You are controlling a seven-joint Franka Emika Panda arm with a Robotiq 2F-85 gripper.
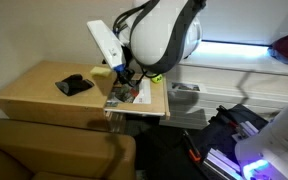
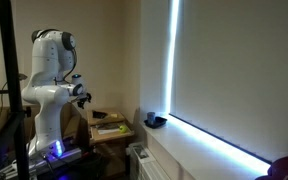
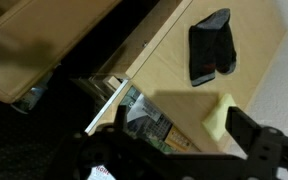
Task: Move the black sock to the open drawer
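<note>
The black sock (image 1: 74,85) lies flat on the light wooden cabinet top (image 1: 34,85); in the wrist view it (image 3: 211,46) sits at the upper right. The open drawer (image 1: 136,114) juts out from the cabinet's side and holds printed booklets; the wrist view shows its rim (image 3: 114,92). My gripper (image 3: 179,140) is open and empty. It hovers over the drawer's edge and the cabinet corner, well apart from the sock. In an exterior view the gripper (image 1: 124,76) hangs just above the drawer.
A yellow pad (image 3: 217,117) lies on the cabinet top beside my right finger, also in an exterior view (image 1: 104,71). A brown couch (image 1: 54,150) stands in front of the cabinet. A dark bowl (image 2: 156,122) sits on the window sill.
</note>
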